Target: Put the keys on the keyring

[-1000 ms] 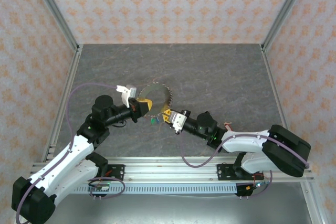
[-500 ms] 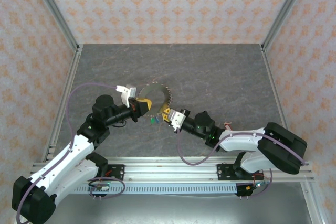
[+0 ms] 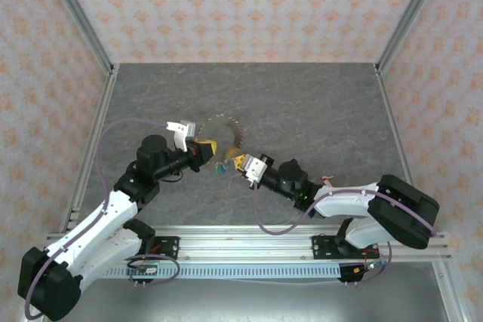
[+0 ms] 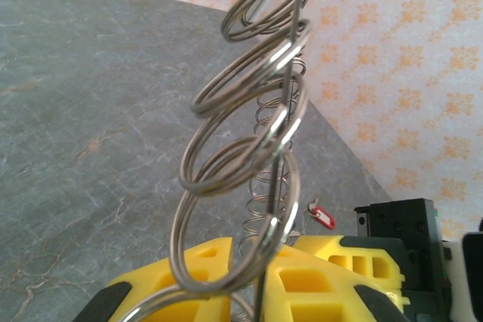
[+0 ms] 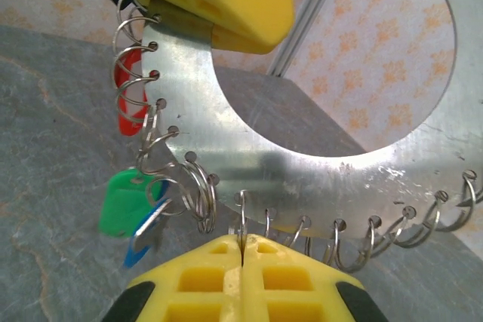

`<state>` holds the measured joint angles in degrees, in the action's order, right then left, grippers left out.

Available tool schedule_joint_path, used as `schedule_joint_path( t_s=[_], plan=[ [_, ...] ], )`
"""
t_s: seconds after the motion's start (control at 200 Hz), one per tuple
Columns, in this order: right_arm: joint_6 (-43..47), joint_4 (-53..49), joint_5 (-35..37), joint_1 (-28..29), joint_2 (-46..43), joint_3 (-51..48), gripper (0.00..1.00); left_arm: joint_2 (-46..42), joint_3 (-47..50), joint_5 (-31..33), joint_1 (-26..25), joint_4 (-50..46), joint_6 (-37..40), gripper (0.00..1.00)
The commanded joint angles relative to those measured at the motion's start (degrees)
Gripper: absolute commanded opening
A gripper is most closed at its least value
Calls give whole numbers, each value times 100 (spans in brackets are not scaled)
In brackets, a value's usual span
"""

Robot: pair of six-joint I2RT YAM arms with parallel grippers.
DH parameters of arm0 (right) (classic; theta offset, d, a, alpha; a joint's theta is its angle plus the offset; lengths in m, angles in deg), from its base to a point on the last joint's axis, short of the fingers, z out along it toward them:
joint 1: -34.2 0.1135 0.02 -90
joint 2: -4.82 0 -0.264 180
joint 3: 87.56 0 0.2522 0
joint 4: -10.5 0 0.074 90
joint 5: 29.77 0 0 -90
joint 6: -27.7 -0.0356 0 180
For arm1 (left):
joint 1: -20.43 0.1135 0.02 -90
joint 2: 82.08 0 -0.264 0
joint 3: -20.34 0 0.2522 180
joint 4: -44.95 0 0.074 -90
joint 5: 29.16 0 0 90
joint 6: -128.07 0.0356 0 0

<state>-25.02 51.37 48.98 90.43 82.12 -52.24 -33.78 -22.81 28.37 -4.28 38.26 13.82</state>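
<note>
Centrally, the keyring [image 5: 226, 141] (seemingly light, stiff, slippery) sat clamped by the left tool [image 5: 219, 32] upper left, right tool [image 5: 241, 250] pinching its bottom rim.

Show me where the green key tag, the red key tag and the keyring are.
green key tag [image 5: 121, 201], right wrist view, middle of the plastic.
red key tag [image 5: 130, 107], right wrist view, visible red plastic.
keyring [image 5: 256, 148], right wrist view, flat metal band.

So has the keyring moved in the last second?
Yes. Against the table, the keyring has tilted only slightly, without leaving its spot.
</note>
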Motion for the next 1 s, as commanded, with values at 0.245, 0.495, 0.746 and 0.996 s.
schedule_joint_path(
  t_s=[0.245, 0.495, 0.746, 0.996],
  plan=[
    [-561, -94, 193, 37, -85, 237, 0, 796, -165, 253, 11, 124, -420, 0],
    [-1011, -7, -76, 20, 523, 223, 0, 1324, 181, 194, 1, 567, -957, 4],
    [-1376, 616, 98, 15, 1492, 163, 0, 1544, 319, 958, 6, -125, -1069, 24],
    [-1816, 1285, 39, 11, 2594, 228, 0, 2389, 548, 1290, 3, 100, -1427, 31]
  ],
)
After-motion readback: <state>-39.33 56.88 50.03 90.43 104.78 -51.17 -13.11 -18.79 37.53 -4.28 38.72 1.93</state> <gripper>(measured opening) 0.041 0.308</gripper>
